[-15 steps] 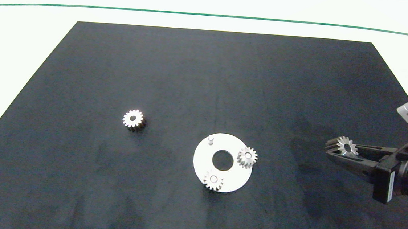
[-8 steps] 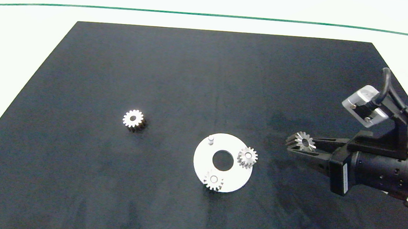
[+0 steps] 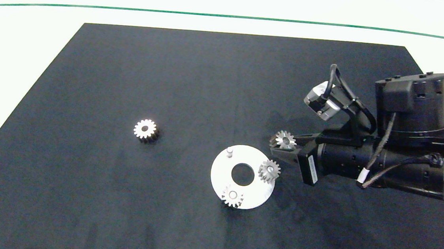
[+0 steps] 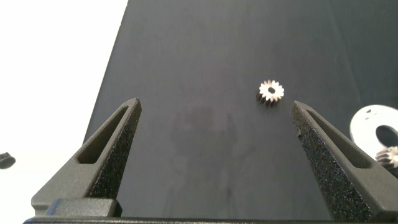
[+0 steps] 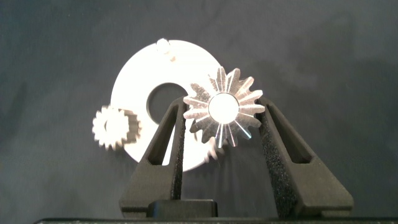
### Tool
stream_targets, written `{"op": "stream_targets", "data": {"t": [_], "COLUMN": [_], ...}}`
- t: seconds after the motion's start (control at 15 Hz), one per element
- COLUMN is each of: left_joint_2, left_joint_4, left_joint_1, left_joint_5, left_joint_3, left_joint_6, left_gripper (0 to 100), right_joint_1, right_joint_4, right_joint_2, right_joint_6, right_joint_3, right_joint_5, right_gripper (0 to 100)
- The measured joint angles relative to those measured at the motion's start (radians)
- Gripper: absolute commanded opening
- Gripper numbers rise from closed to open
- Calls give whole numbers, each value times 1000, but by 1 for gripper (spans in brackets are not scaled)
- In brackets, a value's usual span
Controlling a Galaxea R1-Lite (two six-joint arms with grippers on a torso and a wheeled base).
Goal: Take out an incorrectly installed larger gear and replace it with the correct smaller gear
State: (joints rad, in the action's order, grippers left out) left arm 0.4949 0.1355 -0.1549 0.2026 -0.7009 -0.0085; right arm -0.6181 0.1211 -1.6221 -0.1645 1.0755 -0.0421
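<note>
My right gripper point(image 3: 281, 144) is shut on the smaller gear point(image 3: 285, 139), a sharp-toothed silver gear, held in the air just past the right rim of the white round plate point(image 3: 222, 176). In the right wrist view the smaller gear point(image 5: 224, 107) sits between my fingers, above the plate point(image 5: 134, 81). The larger gear point(image 3: 146, 129) lies alone on the black mat, left of the plate. My left gripper point(image 4: 215, 104) is open and holds nothing; its wrist view shows the larger gear point(image 4: 271, 91) well ahead of it. The left arm is outside the head view.
Two small silver gears point(image 3: 269, 170) point(image 3: 232, 196) sit on the plate's right and near edges. A bare pin point(image 3: 229, 152) stands at its far left, beside the centre hole. The black mat point(image 3: 82, 192) ends on a white table on all sides.
My right arm has carried the smaller gear leftward from the mat's right edge to the plate's right rim. The left arm's tip has left the head view.
</note>
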Motion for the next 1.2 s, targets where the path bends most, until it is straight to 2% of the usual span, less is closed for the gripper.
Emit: {"op": "stream_targets", "data": {"t": [0.33, 0.47, 0.93, 1.07, 1.2], "left_joint_2": [-31, -39, -46, -47, -47], "left_joint_4": [3, 2, 3, 4, 4], "left_joint_1": [-2, -2, -2, -2, -2], "left_joint_5": [0, 1, 1, 0, 0], "left_joint_3": [-3, -10, -11, -10, -10], "left_joint_6": [1, 1, 1, 1, 0], "left_gripper": [100, 100, 100, 100, 100], "right_joint_1": [-74, -89, -110, -121, -143], "right_joint_4": [-3, -27, -219, -265, -340], "right_joint_2": [-129, -161, -226, -246, -267], "right_joint_6": [-1, -1, -10, -10, -10], "right_joint_3": [117, 156, 323, 383, 441], "right_joint_5": [16, 31, 65, 85, 111], "right_gripper": [22, 22, 22, 22, 22]}}
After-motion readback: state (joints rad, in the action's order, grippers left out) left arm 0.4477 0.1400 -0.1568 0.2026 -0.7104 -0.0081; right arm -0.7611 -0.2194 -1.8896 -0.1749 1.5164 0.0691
